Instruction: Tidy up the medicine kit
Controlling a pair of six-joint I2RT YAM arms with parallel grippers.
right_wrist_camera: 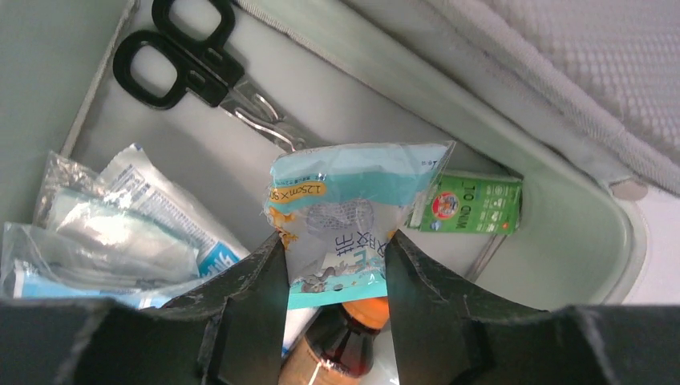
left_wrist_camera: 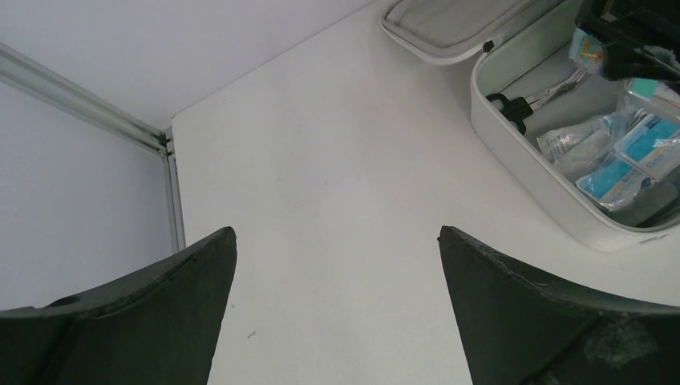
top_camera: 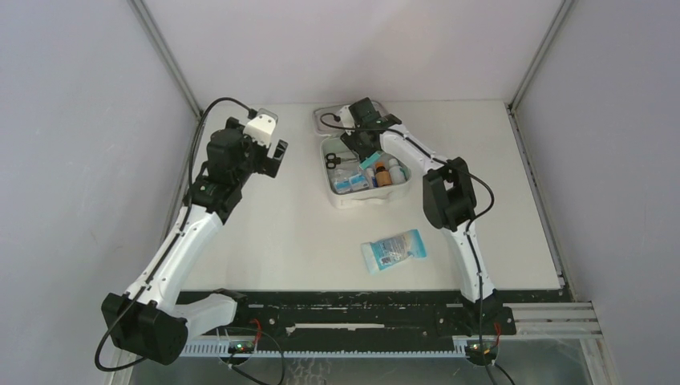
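Observation:
The medicine kit (top_camera: 358, 200) is a white soft case lying open at the back middle of the table, its lid (top_camera: 330, 117) folded away. My right gripper (top_camera: 365, 143) reaches into it. In the right wrist view its fingers (right_wrist_camera: 334, 241) are opening around a light blue printed packet (right_wrist_camera: 353, 196), above the kit's greyish floor (right_wrist_camera: 577, 233). My left gripper (top_camera: 273, 156) hovers left of the kit, open and empty (left_wrist_camera: 337, 233) over bare table. The kit wall (left_wrist_camera: 545, 192) shows to its right.
Inside the kit lie black-handled scissors (right_wrist_camera: 192, 68), clear gauze packets (right_wrist_camera: 120, 233), a green box (right_wrist_camera: 469, 204) and a brown bottle with an orange cap (right_wrist_camera: 353, 337). A second blue packet (top_camera: 393, 250) lies on the table in front of the kit.

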